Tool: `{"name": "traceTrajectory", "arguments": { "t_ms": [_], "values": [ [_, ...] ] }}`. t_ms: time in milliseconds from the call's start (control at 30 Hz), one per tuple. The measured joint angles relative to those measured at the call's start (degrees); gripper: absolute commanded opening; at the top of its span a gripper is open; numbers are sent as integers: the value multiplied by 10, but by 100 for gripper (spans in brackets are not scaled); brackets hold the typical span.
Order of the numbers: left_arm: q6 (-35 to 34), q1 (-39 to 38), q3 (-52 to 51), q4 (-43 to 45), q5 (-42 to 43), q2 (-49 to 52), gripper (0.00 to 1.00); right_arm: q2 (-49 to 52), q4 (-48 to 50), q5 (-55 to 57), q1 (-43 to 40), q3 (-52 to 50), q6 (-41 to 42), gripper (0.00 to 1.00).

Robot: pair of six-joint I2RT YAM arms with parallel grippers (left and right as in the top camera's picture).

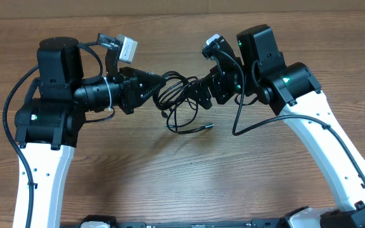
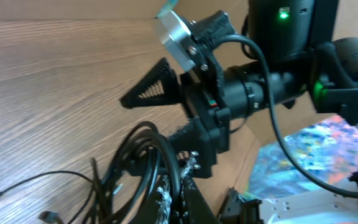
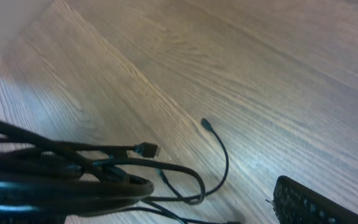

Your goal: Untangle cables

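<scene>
The cables (image 1: 177, 95) are thin black cords wound into a loose tangle between my two grippers at the table's middle. One plug end (image 1: 208, 126) trails out toward the front. My left gripper (image 1: 160, 83) points right and is shut on a strand of the cables (image 2: 138, 162); its frayed pads (image 2: 165, 194) pinch the cord. My right gripper (image 1: 196, 92) faces it from the right, open, with its fingers (image 2: 151, 90) spread on either side of the tangle. In the right wrist view the cables (image 3: 73, 180) fill the lower left, with one plug (image 3: 146, 149) and a thinner end (image 3: 205, 123) hanging above the wood. Only one right finger (image 3: 303, 202) shows.
The wooden table (image 1: 189, 171) is bare beneath the hanging tangle. A thicker black arm cable (image 1: 246, 123) loops from the right gripper back along the right arm. Both white arm bases stand at the front corners.
</scene>
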Motion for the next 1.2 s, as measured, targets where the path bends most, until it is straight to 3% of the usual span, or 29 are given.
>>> {"name": "traceTrajectory", "arguments": {
  "t_ms": [533,833,1200],
  "values": [
    [-9,0,0,13,13,0,4,0,41,-5,0,0,56,100],
    [-69,1,0,57,20,0,4,0,130,-59,0,0,117,100],
    [-85,1,0,106,106,0,4,0,132,139,0,0,259,100]
  ]
}}
